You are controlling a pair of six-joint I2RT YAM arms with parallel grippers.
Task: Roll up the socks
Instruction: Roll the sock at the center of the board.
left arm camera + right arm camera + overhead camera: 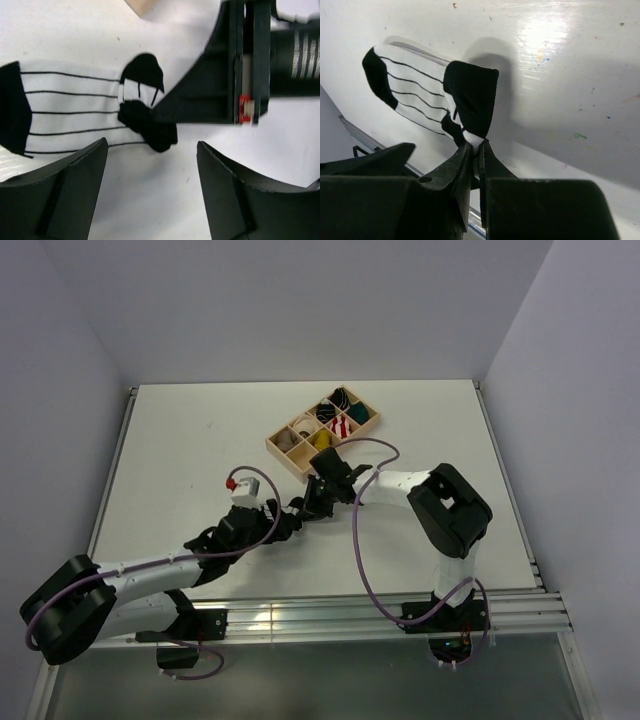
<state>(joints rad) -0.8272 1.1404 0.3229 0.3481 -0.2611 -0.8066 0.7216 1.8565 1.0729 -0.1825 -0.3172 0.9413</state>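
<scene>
The white sock with thin black stripes [70, 112] lies flat on the table, its black cuff at the left. Its black toe end [472, 95] is folded up and back over the sock. My right gripper [480, 146] is shut on that folded end, pinching a white bit of it between the fingertips; its fingers [200, 97] reach in from the right in the left wrist view. My left gripper [150, 190] is open and empty just in front of the sock, touching nothing. In the top view both grippers [300, 508] meet and hide the sock. No flat mustard-yellow sock shows.
A wooden compartment tray [283, 452] stands just beyond the grippers, holding several rolled bundles, among them a yellow one [322, 439], a red-and-white one [339, 427] and a teal one [356, 414]. Its corner [142, 6] shows near the sock. White walls enclose the table.
</scene>
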